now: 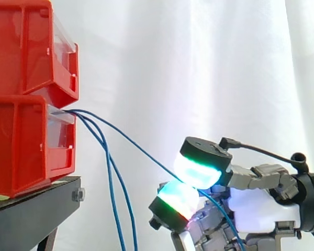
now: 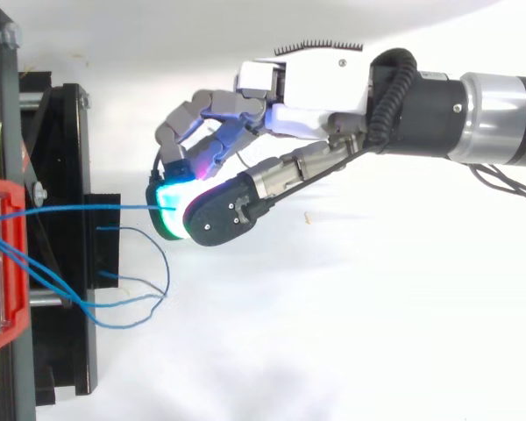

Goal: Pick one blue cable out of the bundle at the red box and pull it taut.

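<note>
Several thin blue cables leave the lower red box (image 1: 26, 149) at its front lip. One blue cable (image 1: 131, 144) runs straight and slanting from the box down to my hand (image 1: 256, 206), pinched between two glowing cyan-green pads (image 1: 196, 170). In the top view that same cable (image 2: 79, 209) stretches level from the red box (image 2: 0, 263) to my hand (image 2: 316, 88). The other blue cables (image 1: 111, 193) hang slack below the box and form loops (image 2: 145, 294).
A second red box (image 1: 31, 49) is stacked on the lower one. Both rest on a black stand (image 1: 34, 209), whose frame (image 2: 66, 254) sits at the left of the top view. A white curtain hangs behind.
</note>
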